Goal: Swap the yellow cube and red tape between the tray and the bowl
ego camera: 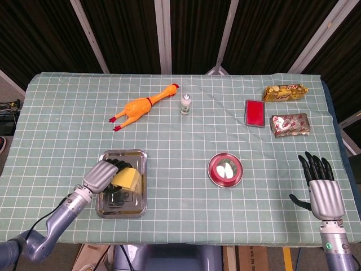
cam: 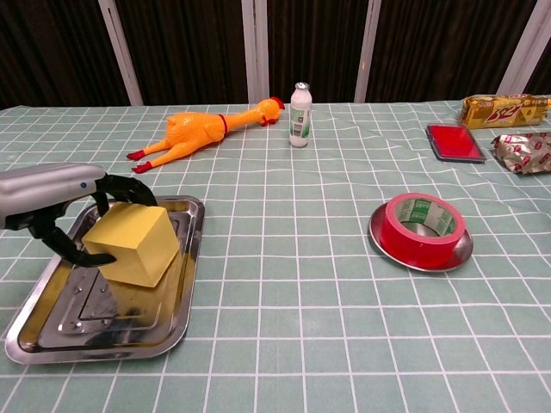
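Observation:
The yellow cube [ego camera: 127, 178] [cam: 132, 243] is tilted and lifted a little above the steel tray [ego camera: 137, 158] [cam: 168, 326] at the front left. My left hand [ego camera: 105, 174] [cam: 53, 191] grips it, fingers over its far side and thumb on its near side. The red tape [ego camera: 225, 169] [cam: 422, 226] lies flat in the small metal bowl [ego camera: 211, 178] [cam: 428, 260] right of centre. My right hand [ego camera: 320, 188] rests open at the table's front right, fingers spread, well away from the bowl; only the head view shows it.
A rubber chicken [ego camera: 141, 106] [cam: 200, 129] and a small white bottle [ego camera: 185, 104] [cam: 299, 104] lie at the back centre. A red flat box [ego camera: 255, 113] [cam: 455, 141] and two snack packets [ego camera: 286, 92] [ego camera: 290, 125] sit at the back right.

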`<act>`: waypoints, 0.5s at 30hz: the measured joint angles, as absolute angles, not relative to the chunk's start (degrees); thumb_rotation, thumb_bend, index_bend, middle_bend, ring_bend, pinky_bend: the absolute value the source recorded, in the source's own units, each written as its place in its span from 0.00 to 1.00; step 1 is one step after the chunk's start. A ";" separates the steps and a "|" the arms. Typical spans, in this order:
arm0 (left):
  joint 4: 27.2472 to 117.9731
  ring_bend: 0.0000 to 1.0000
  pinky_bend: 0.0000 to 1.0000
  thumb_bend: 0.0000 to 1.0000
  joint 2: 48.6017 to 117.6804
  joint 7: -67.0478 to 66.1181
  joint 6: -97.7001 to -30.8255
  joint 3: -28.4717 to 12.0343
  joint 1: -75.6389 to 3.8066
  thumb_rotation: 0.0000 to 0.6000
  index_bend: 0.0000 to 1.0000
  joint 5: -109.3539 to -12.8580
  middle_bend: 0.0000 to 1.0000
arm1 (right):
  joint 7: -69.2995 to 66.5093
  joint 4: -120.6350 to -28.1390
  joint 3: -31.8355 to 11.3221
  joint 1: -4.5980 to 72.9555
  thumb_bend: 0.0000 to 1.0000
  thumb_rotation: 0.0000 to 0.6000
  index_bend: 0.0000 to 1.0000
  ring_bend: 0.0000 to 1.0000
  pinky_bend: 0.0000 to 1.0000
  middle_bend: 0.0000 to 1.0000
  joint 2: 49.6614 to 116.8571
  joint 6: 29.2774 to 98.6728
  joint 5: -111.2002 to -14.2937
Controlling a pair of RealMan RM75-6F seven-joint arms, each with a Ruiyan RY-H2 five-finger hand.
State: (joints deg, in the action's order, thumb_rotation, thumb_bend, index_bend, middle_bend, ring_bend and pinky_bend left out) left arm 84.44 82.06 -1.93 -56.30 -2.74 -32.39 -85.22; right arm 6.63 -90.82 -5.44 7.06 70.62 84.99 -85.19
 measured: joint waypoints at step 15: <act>87.52 0.30 0.36 0.48 81.04 6.53 -60.03 -9.62 -37.88 1.00 0.31 -87.28 0.31 | 6.65 -88.77 -6.26 7.68 0.03 1.00 0.00 0.00 0.00 0.00 71.61 83.16 -82.60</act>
